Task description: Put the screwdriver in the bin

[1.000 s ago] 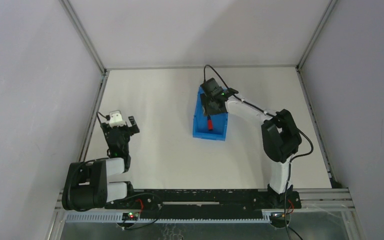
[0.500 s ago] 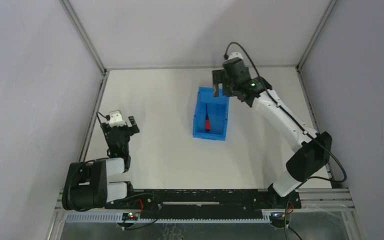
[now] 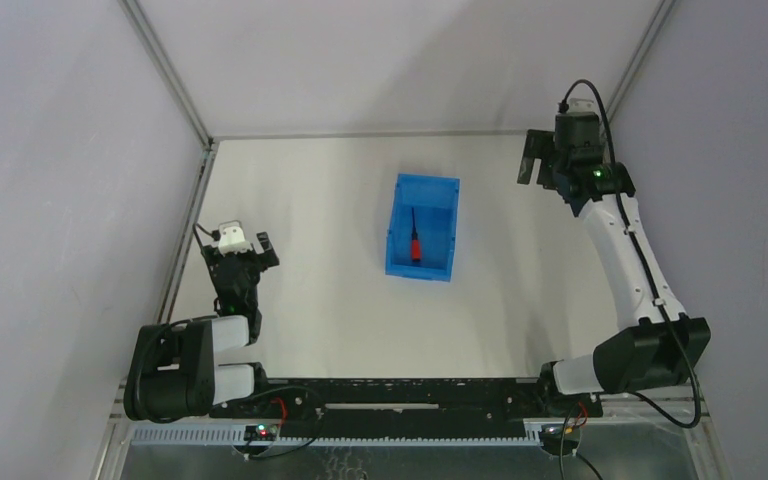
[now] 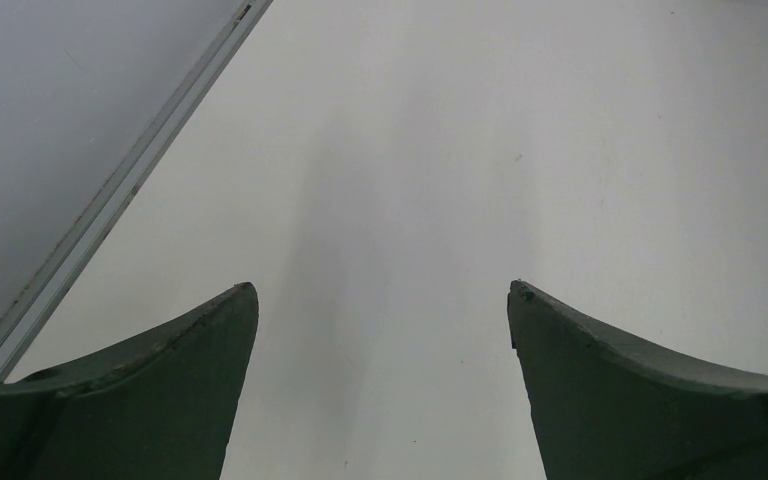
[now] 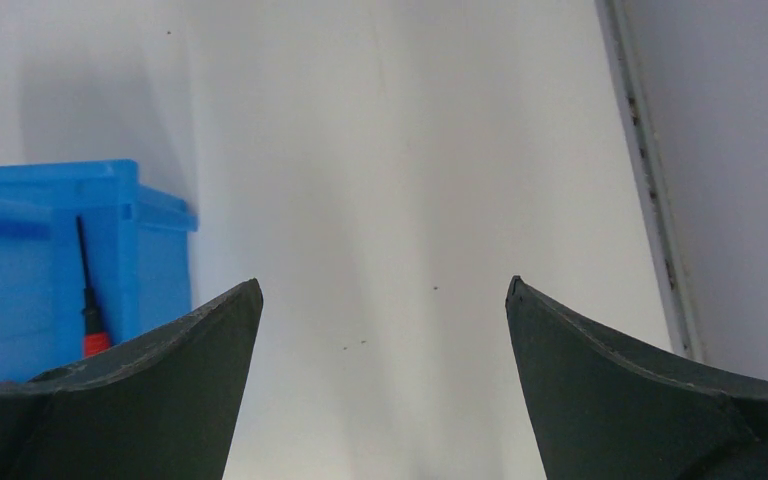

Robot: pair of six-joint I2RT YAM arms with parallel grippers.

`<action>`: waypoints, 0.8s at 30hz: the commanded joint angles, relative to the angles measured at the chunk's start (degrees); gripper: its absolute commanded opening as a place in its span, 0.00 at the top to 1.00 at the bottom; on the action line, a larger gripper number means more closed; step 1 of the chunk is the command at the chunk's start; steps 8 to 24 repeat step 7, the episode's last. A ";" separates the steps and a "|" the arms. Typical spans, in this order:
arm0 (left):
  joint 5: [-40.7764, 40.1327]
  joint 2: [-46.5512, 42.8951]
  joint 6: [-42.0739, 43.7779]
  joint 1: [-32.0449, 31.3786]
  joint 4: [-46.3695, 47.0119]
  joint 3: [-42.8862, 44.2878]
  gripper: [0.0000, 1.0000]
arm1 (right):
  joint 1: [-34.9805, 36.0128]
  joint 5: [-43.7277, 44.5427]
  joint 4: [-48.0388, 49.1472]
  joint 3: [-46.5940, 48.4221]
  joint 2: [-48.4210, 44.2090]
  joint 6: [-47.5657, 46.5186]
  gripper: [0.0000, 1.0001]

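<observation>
In the right wrist view the bin [image 5: 30, 250], at 9 o'clock, runs off the left edge; a finger [image 5: 150, 390] hides its near end and the lower handle of the screwdriver [image 5: 87, 295]. From above, the screwdriver's tip is too small to tell.

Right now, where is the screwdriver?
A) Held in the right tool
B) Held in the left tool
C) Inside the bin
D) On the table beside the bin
C: the screwdriver lies on the floor of the blue bin, with nothing gripping it.
</observation>
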 commanded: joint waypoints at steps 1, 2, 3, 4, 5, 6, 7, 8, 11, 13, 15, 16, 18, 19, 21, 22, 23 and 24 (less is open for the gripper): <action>0.58 -0.76 0.11 0.18 3.98 2.45 0.00 | -1.03 0.98 2.06 -1.49 -2.45 -3.71 0.00; 0.58 -0.75 0.12 0.18 3.98 2.46 0.00 | -1.24 1.50 2.27 -1.84 -2.60 -3.80 0.00; 0.53 -0.81 0.15 0.15 3.98 2.42 0.00 | -1.38 1.51 2.63 -2.21 -2.77 -3.87 0.00; 0.59 -0.83 0.10 0.23 3.98 2.41 0.00 | -1.44 1.43 2.90 -2.51 -2.90 -3.88 0.00; 0.58 -0.76 0.07 0.18 3.98 2.45 0.00 | -1.49 1.35 3.07 -2.58 -2.99 -3.69 0.00; 0.56 -0.75 0.07 0.21 3.98 2.41 0.00 | -1.46 1.12 3.24 -2.67 -3.06 -3.59 0.00; 0.58 -0.76 0.07 0.19 3.98 2.41 0.00 | -1.50 0.86 3.32 -2.66 -3.17 -3.60 0.00; 0.58 -0.76 0.07 0.19 3.98 2.41 0.00 | -1.50 0.86 3.32 -2.66 -3.17 -3.60 0.00; 0.58 -0.76 0.07 0.19 3.98 2.41 0.00 | -1.50 0.86 3.32 -2.66 -3.17 -3.60 0.00; 0.58 -0.76 0.07 0.19 3.98 2.41 0.00 | -1.50 0.86 3.32 -2.66 -3.17 -3.60 0.00; 0.58 -0.76 0.07 0.19 3.98 2.41 0.00 | -1.50 0.86 3.32 -2.66 -3.17 -3.60 0.00; 0.58 -0.76 0.07 0.19 3.98 2.41 0.00 | -1.50 0.86 3.32 -2.66 -3.17 -3.60 0.00; 0.58 -0.76 0.07 0.19 3.98 2.41 0.00 | -1.50 0.86 3.32 -2.66 -3.17 -3.60 0.00; 0.58 -0.76 0.07 0.19 3.98 2.41 0.00 | -1.50 0.86 3.32 -2.66 -3.17 -3.60 0.00; 0.58 -0.76 0.07 0.19 3.98 2.41 0.00 | -1.50 0.86 3.32 -2.66 -3.17 -3.60 0.00; 0.58 -0.76 0.07 0.19 3.98 2.41 0.00 | -1.50 0.86 3.32 -2.66 -3.17 -3.60 0.00; 0.58 -0.76 0.07 0.19 3.98 2.41 0.00 | -1.50 0.86 3.32 -2.66 -3.17 -3.60 0.00; 0.58 -0.76 0.07 0.19 3.98 2.41 0.00 | -1.50 0.86 3.32 -2.66 -3.17 -3.60 0.00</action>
